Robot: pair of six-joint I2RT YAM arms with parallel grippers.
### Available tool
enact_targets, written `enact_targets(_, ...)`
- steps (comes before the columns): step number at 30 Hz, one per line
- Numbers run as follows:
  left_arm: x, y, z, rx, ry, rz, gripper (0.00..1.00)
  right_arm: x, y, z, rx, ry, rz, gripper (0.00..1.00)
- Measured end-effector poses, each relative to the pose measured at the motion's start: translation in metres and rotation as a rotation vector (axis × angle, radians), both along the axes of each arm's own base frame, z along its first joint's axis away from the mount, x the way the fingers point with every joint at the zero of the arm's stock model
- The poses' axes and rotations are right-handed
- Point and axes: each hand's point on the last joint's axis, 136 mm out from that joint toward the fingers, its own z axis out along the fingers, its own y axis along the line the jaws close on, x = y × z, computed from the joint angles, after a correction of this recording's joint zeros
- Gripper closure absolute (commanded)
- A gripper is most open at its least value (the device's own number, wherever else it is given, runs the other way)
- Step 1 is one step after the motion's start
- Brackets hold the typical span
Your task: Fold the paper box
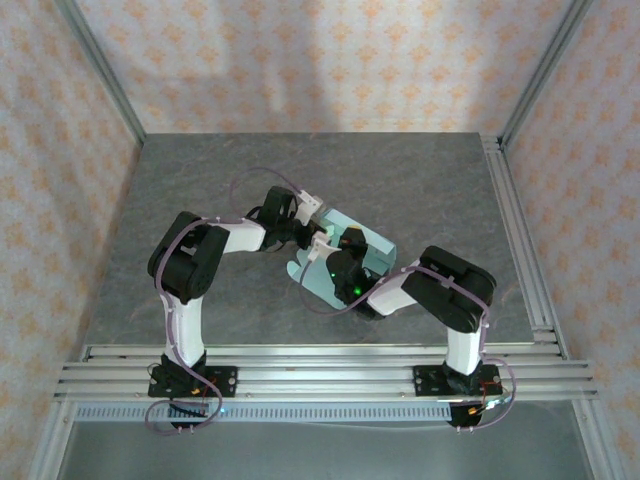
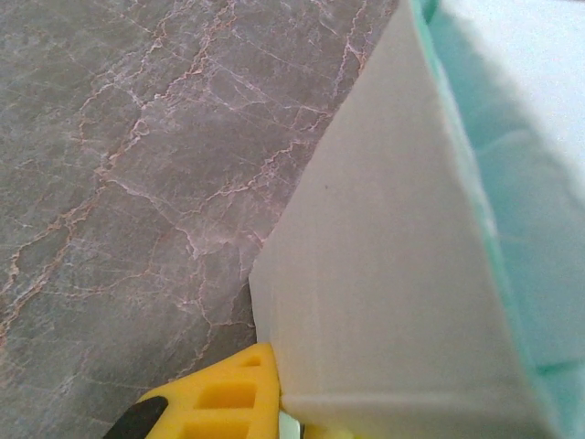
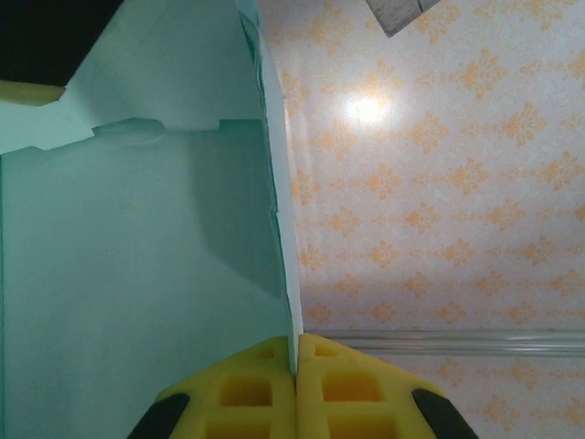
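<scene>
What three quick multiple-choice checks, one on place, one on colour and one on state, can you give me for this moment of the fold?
1. Where is the paper box?
A. around the middle of the table
B. at its far left corner
C. at its far right corner

2. What colour are the right arm's fingertip pads?
A. black
B. yellow
C. red

3. How do the right jaws stand?
A. wide open
B. shut on an edge of the paper box
C. shut on nothing

Answers:
1 A, the top view shows it mid-table.
2 B, the right wrist view shows yellow pads.
3 B, the pads meet with thin card pinched between them.
</scene>
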Motion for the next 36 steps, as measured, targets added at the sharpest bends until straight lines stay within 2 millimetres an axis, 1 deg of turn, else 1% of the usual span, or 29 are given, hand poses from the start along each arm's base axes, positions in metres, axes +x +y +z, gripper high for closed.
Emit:
enact_targets(1, 0.000, 0.000, 0.000, 0.001, -0.002, -0.001, 0.89, 0.000, 0.000, 0.000, 0.007, -0.001, 0.000, 0.89)
enact_targets(2, 0.000, 0.000, 0.000, 0.002, -0.003, 0.000, 0.89, 0.000, 0.001, 0.001, 0.019, 0.000, 0.003, 0.84)
enact_targets(4, 0.000, 0.001, 0.000, 0.007, -0.002, 0.003, 0.89, -0.002, 0.003, 0.003, 0.049, 0.002, 0.012, 0.64)
enact_targets(5, 0.000, 0.002, -0.001, 0.012, -0.003, 0.005, 0.89, -0.003, 0.004, 0.005, 0.068, 0.007, 0.017, 0.57)
enact_targets(10, 0.001, 0.004, -0.002, 0.028, -0.005, 0.011, 0.89, -0.012, 0.004, 0.017, 0.194, 0.065, 0.040, 0.40)
enact_targets(12, 0.001, 0.004, -0.001, 0.033, -0.005, 0.008, 0.89, -0.015, 0.005, 0.025, 0.264, 0.091, 0.043, 0.32)
enact_targets(14, 0.001, 0.005, -0.001, 0.041, -0.001, 0.011, 0.89, -0.018, 0.009, 0.036, 0.361, 0.130, 0.050, 0.27)
enact_targets(17, 0.002, 0.006, -0.001, 0.059, 0.000, 0.016, 0.88, -0.026, 0.015, 0.049, 0.498, 0.201, 0.078, 0.23)
enact_targets(21, 0.002, 0.006, 0.000, 0.091, -0.013, 0.020, 0.88, -0.042, 0.024, 0.065, 0.685, 0.315, 0.122, 0.23)
enact_targets(23, 0.002, 0.006, 0.001, 0.109, -0.022, 0.024, 0.88, -0.051, 0.028, 0.073, 0.810, 0.382, 0.148, 0.23)
enact_targets(26, 0.000, 0.004, 0.002, 0.136, -0.037, 0.022, 0.89, -0.055, 0.025, 0.088, 0.995, 0.437, 0.159, 0.23)
enact_targets(27, -0.001, 0.003, 0.001, 0.146, -0.044, 0.021, 0.89, -0.053, 0.021, 0.093, 1.056, 0.443, 0.151, 0.23)
enact_targets(29, -0.003, 0.000, 0.001, 0.163, -0.058, 0.016, 0.88, -0.043, 0.007, 0.105, 1.192, 0.440, 0.103, 0.23)
enact_targets(32, -0.006, -0.004, 0.002, 0.189, -0.084, 0.004, 0.88, -0.020, -0.018, 0.115, 1.384, 0.427, -0.006, 0.26)
enact_targets(34, -0.012, -0.006, 0.002, 0.199, -0.091, -0.007, 0.88, -0.004, -0.038, 0.117, 1.500, 0.417, -0.098, 0.27)
enact_targets(36, -0.017, -0.007, 0.002, 0.207, -0.097, -0.018, 0.89, 0.013, -0.055, 0.112, 1.590, 0.427, -0.200, 0.28)
